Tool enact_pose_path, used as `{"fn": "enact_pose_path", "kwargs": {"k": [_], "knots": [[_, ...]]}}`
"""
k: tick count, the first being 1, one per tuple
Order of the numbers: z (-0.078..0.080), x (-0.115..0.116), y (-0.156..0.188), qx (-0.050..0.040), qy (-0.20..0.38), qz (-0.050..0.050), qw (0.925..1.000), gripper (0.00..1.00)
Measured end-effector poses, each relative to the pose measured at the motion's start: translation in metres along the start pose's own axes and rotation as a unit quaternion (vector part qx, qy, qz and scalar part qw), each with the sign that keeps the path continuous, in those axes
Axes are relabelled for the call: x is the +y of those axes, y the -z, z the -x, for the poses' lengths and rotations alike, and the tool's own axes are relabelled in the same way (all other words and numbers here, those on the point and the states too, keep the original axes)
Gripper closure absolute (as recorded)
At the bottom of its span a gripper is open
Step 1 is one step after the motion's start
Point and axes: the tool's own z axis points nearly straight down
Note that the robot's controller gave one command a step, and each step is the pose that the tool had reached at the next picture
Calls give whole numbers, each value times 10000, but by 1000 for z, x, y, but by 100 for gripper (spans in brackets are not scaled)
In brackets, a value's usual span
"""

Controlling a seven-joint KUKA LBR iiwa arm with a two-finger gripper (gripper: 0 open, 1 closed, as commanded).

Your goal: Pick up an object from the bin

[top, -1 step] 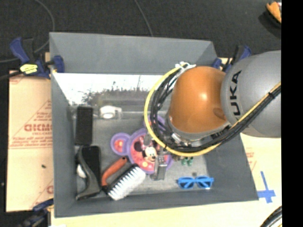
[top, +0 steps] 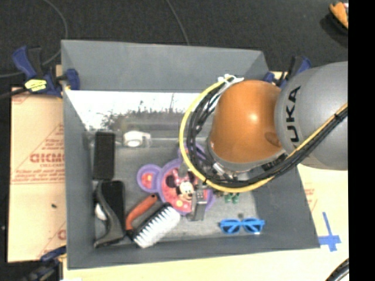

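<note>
Camera view, progress: judging by how things lie, nothing is lifted yet. Every object rests on the floor of the bin (top: pixel 281 212), so the whole pick is left to do.
Gripper (top: pixel 198 206): it is low over the bin's middle, below the arm's orange cover (top: pixel 246 124), with its tip at the right edge of the mouse toy (top: pixel 177 187).
Grip: I cannot tell whether it is released or clenched, because the cover and cables hide most of it. Nothing can be seen held.
Mouse toy: a pink and purple figure with round ears, lying mid-floor. I cannot tell whether it touches the tip or lies just beside it.
Neighbours: a white-bristled brush (top: pixel 155 224) with an orange handle lies just below the toy. A small green piece (top: pixel 231 198) is to the right, and blue sunglasses (top: pixel 242 225) lie near the front wall.
Left side: a black block (top: pixel 104 155) and a white ring (top: pixel 135 138) lie well apart from the gripper.
</note>
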Motion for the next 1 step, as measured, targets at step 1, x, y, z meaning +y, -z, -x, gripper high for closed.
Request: {"fn": "enact_pose_path", "kwargs": {"k": [1], "knots": [[-10, -14, -112, 12, -651, 2, 9979, 0]]}}
